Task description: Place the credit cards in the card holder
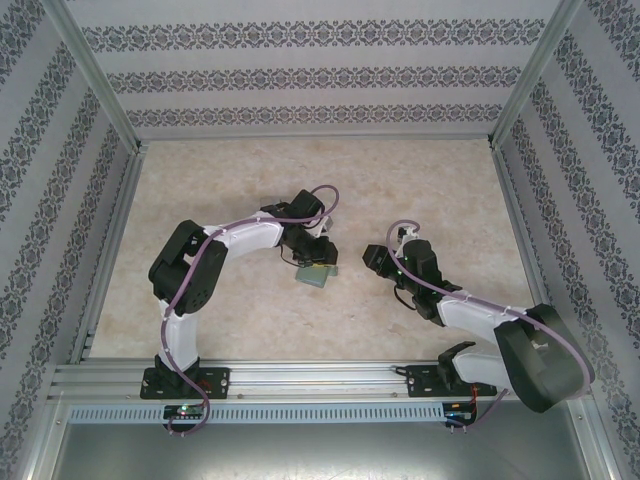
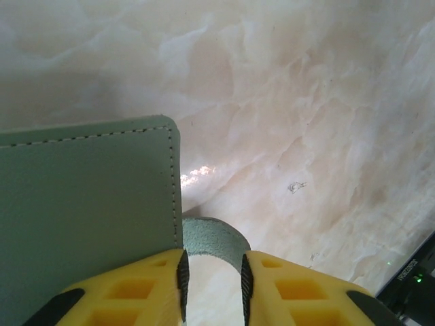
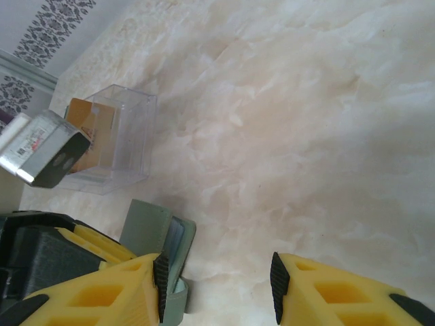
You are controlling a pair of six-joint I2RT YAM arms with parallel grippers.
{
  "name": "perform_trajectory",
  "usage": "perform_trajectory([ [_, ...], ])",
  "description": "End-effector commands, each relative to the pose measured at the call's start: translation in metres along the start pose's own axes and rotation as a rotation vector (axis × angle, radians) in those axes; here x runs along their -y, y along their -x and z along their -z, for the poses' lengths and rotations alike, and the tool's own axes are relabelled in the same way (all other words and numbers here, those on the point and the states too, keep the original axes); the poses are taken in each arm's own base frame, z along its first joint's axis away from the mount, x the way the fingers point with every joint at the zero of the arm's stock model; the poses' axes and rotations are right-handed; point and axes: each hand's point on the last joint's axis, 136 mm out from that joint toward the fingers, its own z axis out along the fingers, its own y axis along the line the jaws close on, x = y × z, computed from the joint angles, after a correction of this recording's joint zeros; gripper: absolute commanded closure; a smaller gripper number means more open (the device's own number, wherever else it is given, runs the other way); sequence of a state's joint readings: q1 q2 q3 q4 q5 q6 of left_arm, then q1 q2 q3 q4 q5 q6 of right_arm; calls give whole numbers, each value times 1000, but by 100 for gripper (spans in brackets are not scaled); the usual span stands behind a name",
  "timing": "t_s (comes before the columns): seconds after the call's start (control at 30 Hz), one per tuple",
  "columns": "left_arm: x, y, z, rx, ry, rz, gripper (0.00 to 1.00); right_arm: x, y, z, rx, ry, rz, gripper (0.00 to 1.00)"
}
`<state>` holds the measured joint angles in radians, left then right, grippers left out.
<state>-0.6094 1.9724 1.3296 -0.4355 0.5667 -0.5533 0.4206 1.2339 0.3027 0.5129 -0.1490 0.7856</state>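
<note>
The sage-green card holder (image 1: 316, 277) stands on its edge at mid-table, under my left gripper (image 1: 311, 262). In the left wrist view its stitched flap (image 2: 88, 204) is on the left. Its strap loop (image 2: 211, 234) arches from one pad to the other of my left gripper (image 2: 213, 263), which is part open around it. In the right wrist view the card holder (image 3: 146, 227) is just left of my right gripper (image 3: 217, 272), which is open and holds nothing. Thin pale-blue card edges (image 3: 170, 241) show between the flaps. An orange-brown card (image 3: 85, 132) stands in a clear box.
The clear plastic box (image 3: 119, 132) sits on the marble-patterned table (image 3: 306, 122) beyond the card holder. Patterned walls and aluminium frame rails (image 1: 110, 250) close in the table on three sides. Bare table lies ahead of my right gripper.
</note>
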Motion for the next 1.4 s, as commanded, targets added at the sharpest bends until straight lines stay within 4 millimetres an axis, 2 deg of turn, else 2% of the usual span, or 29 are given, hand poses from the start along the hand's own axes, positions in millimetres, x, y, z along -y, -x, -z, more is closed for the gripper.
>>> perform_trajectory([
  [0.0,6,0,-2,-11,-3,-21,66,-5,5,-2,1,23,2,54],
  [0.23,14,2,-2,-12,-40,-33,67,-1,3,-1,2,13,-4,54],
  [0.37,18,2,0,-6,-61,-44,61,1,2,0,2,8,-3,55],
  [0.6,20,0,-2,-17,-82,-54,62,3,-1,0,-4,6,-15,57],
  [0.87,17,1,-3,-13,-63,-52,79,4,-1,0,-5,4,-16,57],
  [0.97,15,0,-3,-20,-50,-52,82,4,-2,-1,-8,2,-17,57],
  [1.2,16,-2,2,-24,-45,-59,100,7,-6,-4,-31,-12,-23,57],
  [1.37,22,-2,7,-19,-65,-79,100,-13,-7,-19,-141,31,-59,52],
])
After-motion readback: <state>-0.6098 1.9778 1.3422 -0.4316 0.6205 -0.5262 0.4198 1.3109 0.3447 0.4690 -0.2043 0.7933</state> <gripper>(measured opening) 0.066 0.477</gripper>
